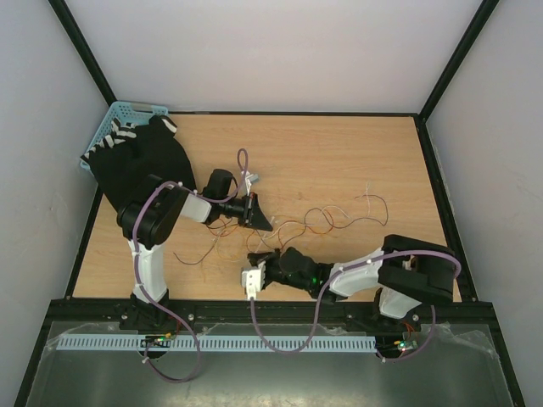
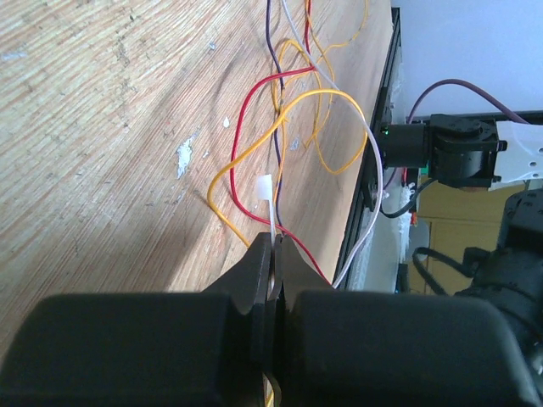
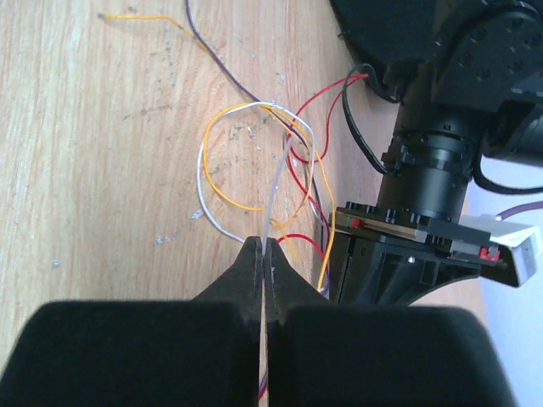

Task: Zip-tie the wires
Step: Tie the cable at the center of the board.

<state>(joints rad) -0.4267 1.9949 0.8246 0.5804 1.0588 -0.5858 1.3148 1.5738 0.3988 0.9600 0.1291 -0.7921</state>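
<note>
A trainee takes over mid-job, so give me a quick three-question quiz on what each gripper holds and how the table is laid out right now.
1. True or false: the left gripper is shut on the zip tie.
2. What does the right gripper pinch? A the wires; B the zip tie; C nothing.
3. Which corner of the table holds the blue basket?
Key: 1 true; 2 B; 3 the far left corner.

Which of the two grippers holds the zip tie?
Both: the pale zip tie sticks out of the left gripper's shut fingers. The right gripper pinches the tie's tail.
</note>
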